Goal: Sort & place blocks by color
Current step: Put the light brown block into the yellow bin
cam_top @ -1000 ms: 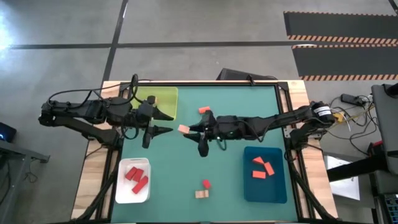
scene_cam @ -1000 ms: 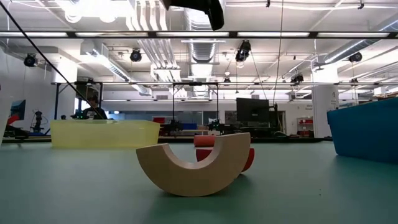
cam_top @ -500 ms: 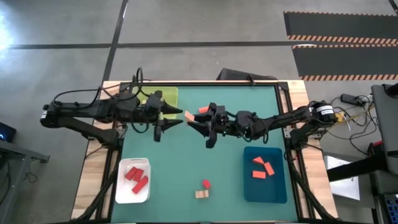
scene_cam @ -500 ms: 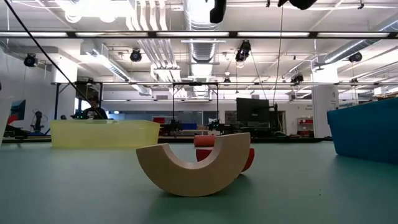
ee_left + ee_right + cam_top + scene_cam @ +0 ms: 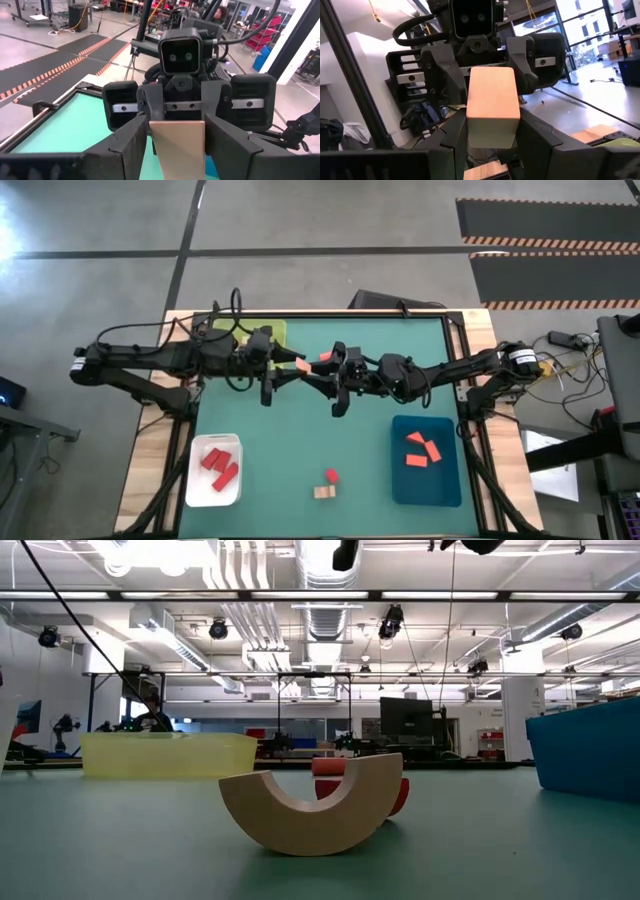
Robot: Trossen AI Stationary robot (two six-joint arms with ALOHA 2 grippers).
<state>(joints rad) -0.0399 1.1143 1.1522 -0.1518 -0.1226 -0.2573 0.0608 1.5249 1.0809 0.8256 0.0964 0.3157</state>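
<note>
- tan block held in mid-air over the desk's far half, its long axis running between the two pincers.
- left pincer and right pincer face each other tip to tip; in both wrist views each one's fingers flank the block, but only the right's are closed on its sides.
- no readable writing.
- open green surface lies between the white tray and blue tray; a tan arch and a red piece rest near the front edge.

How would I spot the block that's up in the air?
Over the far half of the green table, the two arms meet tip to tip. There the right hand grips a tan wooden block; every other block lies on the table or in a tray.
</note>
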